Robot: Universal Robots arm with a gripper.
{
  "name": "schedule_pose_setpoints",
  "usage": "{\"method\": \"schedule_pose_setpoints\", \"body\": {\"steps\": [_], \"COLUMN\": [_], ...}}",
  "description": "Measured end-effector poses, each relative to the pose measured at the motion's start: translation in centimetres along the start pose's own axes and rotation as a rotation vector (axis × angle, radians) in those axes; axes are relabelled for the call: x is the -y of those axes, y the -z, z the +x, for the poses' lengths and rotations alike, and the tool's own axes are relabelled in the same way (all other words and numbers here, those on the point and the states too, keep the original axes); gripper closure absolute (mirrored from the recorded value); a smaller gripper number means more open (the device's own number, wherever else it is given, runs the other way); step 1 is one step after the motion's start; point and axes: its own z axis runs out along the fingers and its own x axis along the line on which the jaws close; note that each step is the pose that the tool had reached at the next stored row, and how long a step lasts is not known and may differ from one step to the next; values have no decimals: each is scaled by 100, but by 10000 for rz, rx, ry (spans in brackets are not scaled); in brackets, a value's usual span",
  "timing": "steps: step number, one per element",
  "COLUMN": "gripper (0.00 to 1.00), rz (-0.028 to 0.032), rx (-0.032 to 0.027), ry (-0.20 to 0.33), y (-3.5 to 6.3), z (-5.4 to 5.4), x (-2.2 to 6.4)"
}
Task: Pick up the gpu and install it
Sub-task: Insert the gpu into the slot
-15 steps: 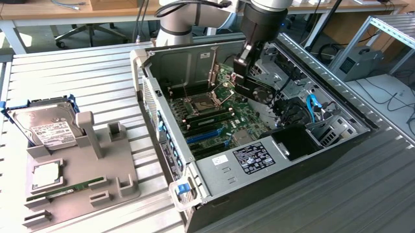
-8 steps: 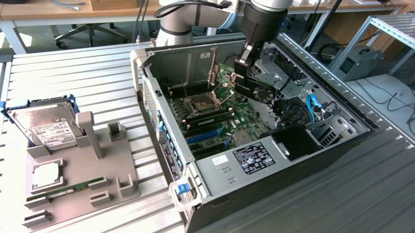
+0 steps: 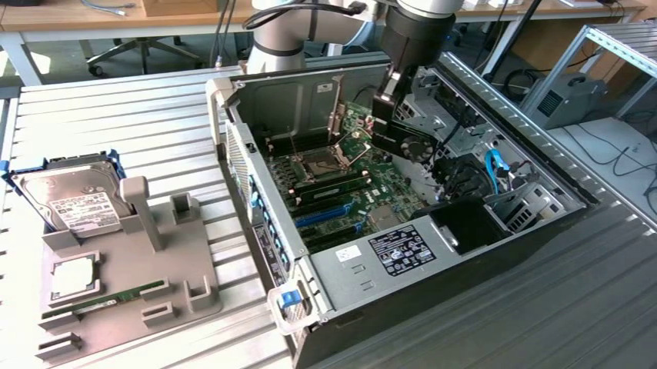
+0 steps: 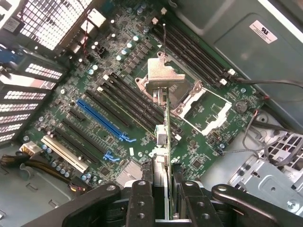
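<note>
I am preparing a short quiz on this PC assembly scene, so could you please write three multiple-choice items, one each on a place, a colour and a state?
1. Where is the gpu?
A. On the grey holder beside the case
B. Held above the motherboard inside the open case
C. On the floor

2. What colour is the longest expansion slot on the motherboard?
A. Blue
B. Red
C. Yellow

3. What is the state of the claw?
A. Open and empty
B. Closed on the hard drive
C. Closed on the gpu

Answers:
1 B, since the exterior view shows the card hanging from the arm inside the case.
2 A, as the wrist view shows it bright blue.
3 C, because the wrist view shows both fingers clamped against the card's edge.
</note>
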Motion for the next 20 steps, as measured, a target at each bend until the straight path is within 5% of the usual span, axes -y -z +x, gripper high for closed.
{"method": "schedule_pose_setpoints", "body": {"steps": [20], "gripper": [73], "rz": [-29], "rx": [3], "ry": [1036], "y": [0], "z": [0], "x": [0]}}
